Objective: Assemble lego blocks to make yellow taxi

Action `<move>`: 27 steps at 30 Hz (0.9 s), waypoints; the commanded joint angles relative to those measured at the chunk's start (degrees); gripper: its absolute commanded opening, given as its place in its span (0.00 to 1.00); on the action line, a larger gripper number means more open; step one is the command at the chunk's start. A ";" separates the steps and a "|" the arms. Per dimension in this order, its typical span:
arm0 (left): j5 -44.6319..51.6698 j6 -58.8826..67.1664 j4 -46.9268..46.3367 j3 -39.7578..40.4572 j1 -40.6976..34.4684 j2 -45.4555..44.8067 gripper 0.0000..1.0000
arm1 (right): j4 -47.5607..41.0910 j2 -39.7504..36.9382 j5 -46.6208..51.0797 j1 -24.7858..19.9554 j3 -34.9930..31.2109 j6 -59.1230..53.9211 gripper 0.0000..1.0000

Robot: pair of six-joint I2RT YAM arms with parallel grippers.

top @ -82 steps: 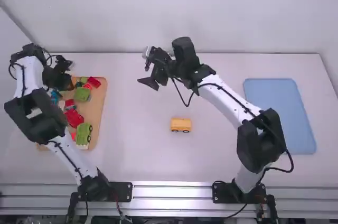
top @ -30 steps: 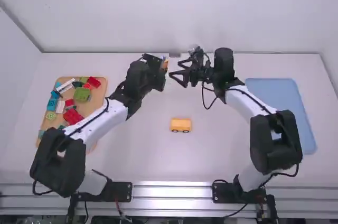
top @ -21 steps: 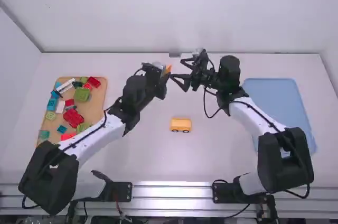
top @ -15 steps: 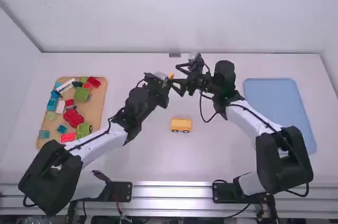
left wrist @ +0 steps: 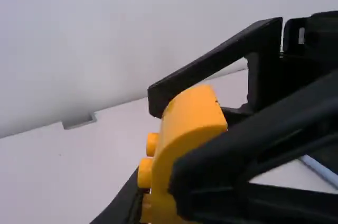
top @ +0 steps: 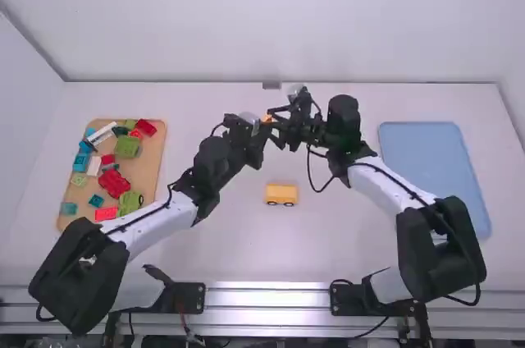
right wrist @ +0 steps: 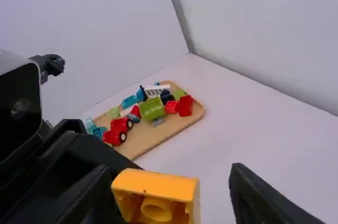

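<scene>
Yellow, toward twelve o'clock from the wheeled base: pinches a curved block in left gripper, spreads right gripper around it. Has wooden tray at nine, blue tray at three.

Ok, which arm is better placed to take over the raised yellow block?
Probably the right: the right gripper sits open around the yellow block, which the left gripper appears to hold.

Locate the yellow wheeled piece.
High view: the yellow wheeled piece sits mid-table, between the tan tray at left and the blue tray at right.
</scene>
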 commanded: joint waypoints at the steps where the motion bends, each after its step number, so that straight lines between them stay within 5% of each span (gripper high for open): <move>1: 0.85 -0.52 0.83 -0.02 -0.07 -1.44 0.02 | -0.07 -0.59 -0.57 1.22 -0.15 -0.96 0.53; 6: 0.87 -0.55 0.81 -0.02 0.07 -1.44 0.03 | -0.33 -0.59 -0.57 1.27 -0.17 -0.98 0.34; 8: 0.85 -0.52 0.87 -0.02 -0.07 -1.44 0.11 | -0.33 -0.59 -0.59 1.27 -0.17 -0.98 0.28; 11: 0.85 -0.55 1.14 0.00 0.11 -1.44 0.36 | -0.31 -0.59 -0.57 1.27 -0.15 -0.96 0.21; 14: 0.92 -0.42 0.68 -0.02 0.11 -1.44 0.98 | -0.28 -0.59 -0.79 0.68 -0.15 -1.03 0.15; 19: 15.80 5.97 -1.90 0.44 3.06 -2.80 0.99 | -0.11 -0.61 -13.90 -3.30 0.96 -4.07 0.13; 27: 58.42 5.95 -9.38 7.17 15.98 -1.81 0.99 | 0.35 -0.59 -28.61 -7.13 2.60 -9.22 0.11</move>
